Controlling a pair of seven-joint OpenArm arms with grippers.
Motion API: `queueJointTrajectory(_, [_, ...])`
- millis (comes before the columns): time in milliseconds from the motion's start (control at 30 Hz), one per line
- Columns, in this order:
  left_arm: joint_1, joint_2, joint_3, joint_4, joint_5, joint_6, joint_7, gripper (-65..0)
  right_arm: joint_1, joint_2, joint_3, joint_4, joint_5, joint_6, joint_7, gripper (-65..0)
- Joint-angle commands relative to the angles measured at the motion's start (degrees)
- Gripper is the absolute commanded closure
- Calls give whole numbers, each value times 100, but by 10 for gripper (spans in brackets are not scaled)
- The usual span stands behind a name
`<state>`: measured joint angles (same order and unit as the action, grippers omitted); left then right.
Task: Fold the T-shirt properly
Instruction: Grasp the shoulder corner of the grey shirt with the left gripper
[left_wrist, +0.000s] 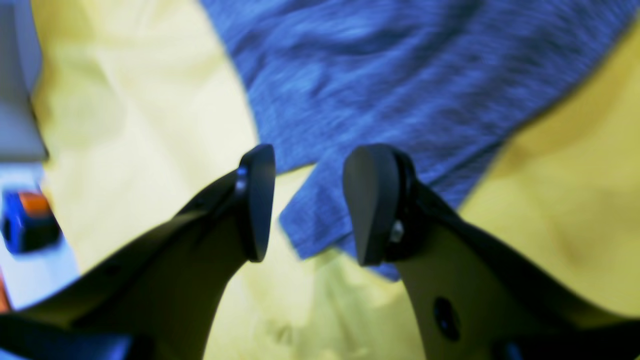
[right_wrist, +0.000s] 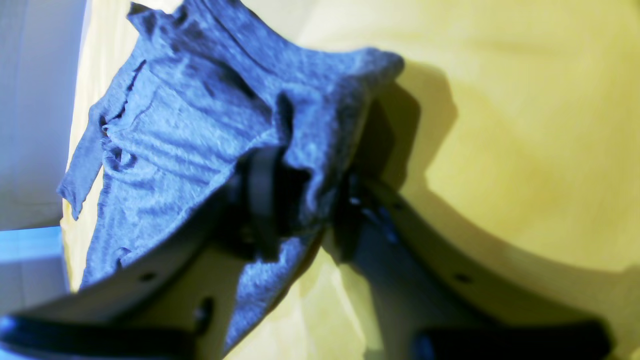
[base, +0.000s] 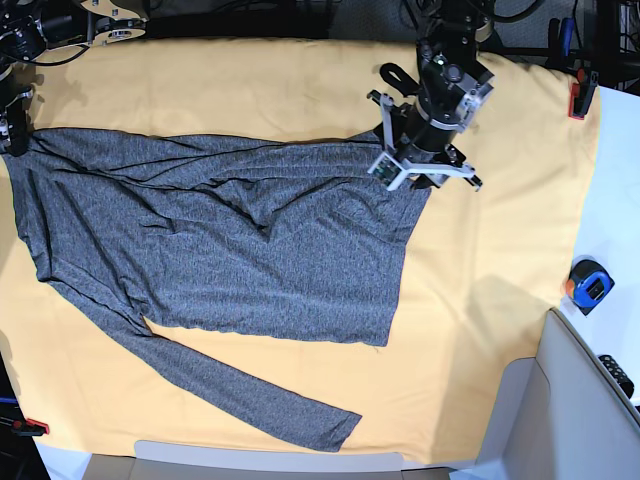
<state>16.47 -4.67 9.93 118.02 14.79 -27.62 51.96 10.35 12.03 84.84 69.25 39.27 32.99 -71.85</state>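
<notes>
The T-shirt (base: 220, 240) is spread across the yellow-covered bench (base: 500, 300), not yet folded. Its edge is pinched by the right tool (right_wrist: 300, 200); the left tool (left_wrist: 307, 200) is held unclenched above a corner.

A yellow-orange table cloth (base: 500, 270) covers the counter. Off its right edge sits a blue-and-orange tape measure (base: 588, 284); red clamps grip the cloth's far right corner (base: 579, 100) and near left edge (base: 30, 427).

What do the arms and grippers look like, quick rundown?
Left gripper: two rounded matte-black oval pads on black curved fingers. Right gripper: same black fingers, black pads. Left arm in base view: black body, white bracket.
</notes>
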Motion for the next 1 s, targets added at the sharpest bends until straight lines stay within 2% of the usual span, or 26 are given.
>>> queueJointTrajectory(0, [-51,-4,-259,115,-314,23,109,-253,33,76,-13,50,-36,-7,-80,-92])
queueJointTrajectory(100, [-139,-4,-1059,115,-1457,-21,795,-256,33,76,-22,50,-45,-7,-98,-29])
queueJointTrajectory(267, [-306,5,-2211,80,-3215,-443,2052,-257,33,76,-22,50,-45,-7,-98,-27])
queueJointTrajectory(400, [-341,5,-2712,-17,-4226,-496,2773,-258,24,-12,-22,59,-45,-7,-107,-27])
queueJointTrajectory(500, [-421,5,-2862,-184,-4648,-478,2804,-278,24,-38,-22,59,-45,-7,-107,-27])
queueJointTrajectory(967, [-579,40,-2870,-1740,-5448,-460,2804,-286,-125,-56,-22,68,-10,-7,-107,-27])
